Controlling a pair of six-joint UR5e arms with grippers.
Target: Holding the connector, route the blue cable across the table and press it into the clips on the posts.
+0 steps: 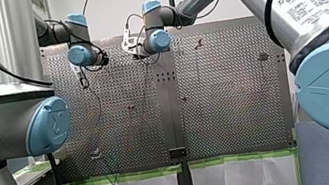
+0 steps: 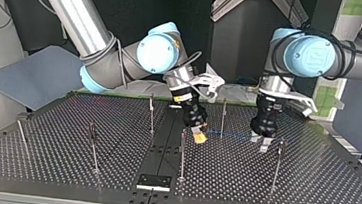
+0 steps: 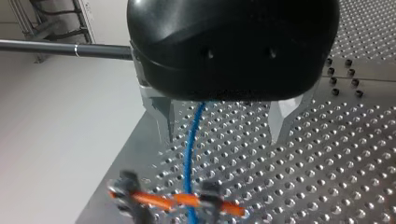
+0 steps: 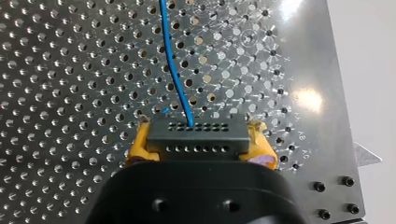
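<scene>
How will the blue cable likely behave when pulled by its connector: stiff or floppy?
Probably floppy: the blue cable bends gently leaving the connector. Likely light, being thin beside the connector. It may slide freely through my open left gripper.

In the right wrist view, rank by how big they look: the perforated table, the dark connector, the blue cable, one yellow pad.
1. perforated table, filling most of the view.
2. connector.
3. yellow pad and blue cable: unsure, the cable is long but thin, the pad partly hidden.
</scene>
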